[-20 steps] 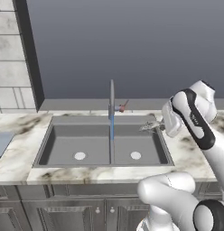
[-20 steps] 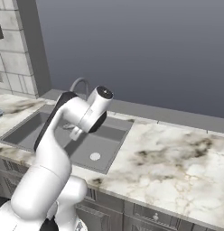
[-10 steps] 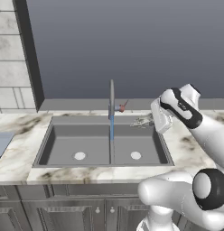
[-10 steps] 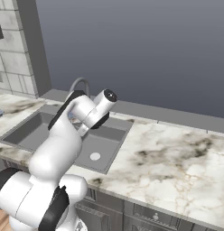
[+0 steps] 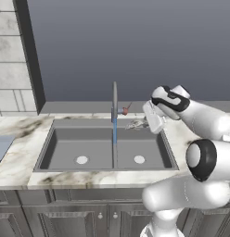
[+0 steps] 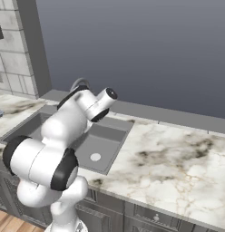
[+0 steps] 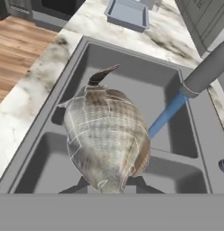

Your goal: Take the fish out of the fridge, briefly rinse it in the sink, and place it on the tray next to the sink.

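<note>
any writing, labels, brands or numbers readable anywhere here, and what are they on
None: no readable text, label, brand or number appears in any view.
The fish held in the tool, the sink, the faucet, the tray and the marble counter all carry no markings.

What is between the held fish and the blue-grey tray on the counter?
In the hand view, the sink with its running water stream lies between the fish and the tray, then bare marble counter.

Brown-grey scaled fish (image 7: 107, 135), blue water stream (image 7: 165, 116), grey sink (image 5: 66, 139), seemingly blue-grey tray (image 7: 127, 13).
</note>
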Robot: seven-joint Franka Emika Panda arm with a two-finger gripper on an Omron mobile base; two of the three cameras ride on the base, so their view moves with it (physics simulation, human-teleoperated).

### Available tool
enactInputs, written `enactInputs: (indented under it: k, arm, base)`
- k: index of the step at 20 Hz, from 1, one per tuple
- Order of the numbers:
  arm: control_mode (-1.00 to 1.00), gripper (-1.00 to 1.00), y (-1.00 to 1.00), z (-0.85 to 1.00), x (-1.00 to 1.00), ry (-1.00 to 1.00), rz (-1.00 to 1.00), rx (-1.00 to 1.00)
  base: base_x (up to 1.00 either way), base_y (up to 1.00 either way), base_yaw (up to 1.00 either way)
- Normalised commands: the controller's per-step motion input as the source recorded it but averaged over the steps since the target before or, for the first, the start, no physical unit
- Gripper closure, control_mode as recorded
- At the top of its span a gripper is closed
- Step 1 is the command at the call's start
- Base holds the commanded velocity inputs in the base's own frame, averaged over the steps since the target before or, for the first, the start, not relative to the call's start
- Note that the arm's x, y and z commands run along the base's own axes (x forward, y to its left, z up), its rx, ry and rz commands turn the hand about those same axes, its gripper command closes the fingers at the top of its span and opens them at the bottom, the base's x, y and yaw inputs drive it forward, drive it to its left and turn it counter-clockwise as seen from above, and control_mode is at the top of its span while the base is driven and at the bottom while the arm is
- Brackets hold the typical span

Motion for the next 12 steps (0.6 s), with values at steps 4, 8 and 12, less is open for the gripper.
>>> enactInputs:
  k: [4, 8, 12]
  arm:
    - [-1.0, 1.0, 0.45, -0.31, 0.21, -0.03, 0.12, 0.0]
    - [-1.0, 1.0, 0.22, -0.3, 0.12, -0.1, 0.08, -0.01]
    - [-1.0, 1.0, 0.01, -0.26, 0.0, -0.32, 0.02, 0.0]
  base:
    - [0.0, 0.0, 0.0]
    - [0.0, 0.0, 0.0]
    - [0.0, 0.0, 0.0]
